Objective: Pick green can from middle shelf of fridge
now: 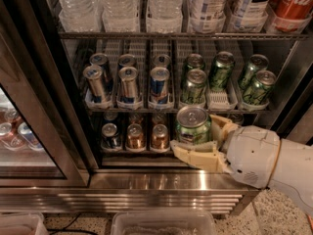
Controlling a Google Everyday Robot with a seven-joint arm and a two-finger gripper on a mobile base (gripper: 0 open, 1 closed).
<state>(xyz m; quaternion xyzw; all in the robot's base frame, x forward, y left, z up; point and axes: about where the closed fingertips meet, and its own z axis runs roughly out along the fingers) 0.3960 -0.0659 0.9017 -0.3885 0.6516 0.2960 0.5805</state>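
Observation:
My gripper (195,135) is shut on a green can (192,125) with a silver top. It holds the can upright in front of the fridge (46,102), out of its lane. One cream finger (195,155) lies under and in front of the can, the other (222,126) behind it on the right. Several more green cans (194,85) stand in the white lane trays on the right half of the middle shelf. The front of one lane tray (221,99) is bare.
Blue-and-silver slim cans (128,82) fill the left lanes of the middle shelf. Small bronze and silver cans (135,136) stand on the shelf below. Bottles (166,4) line the top shelf. A shiny steel base (161,182) and a plastic bin (161,224) lie below. A neighbouring cooler (12,131) is at the left.

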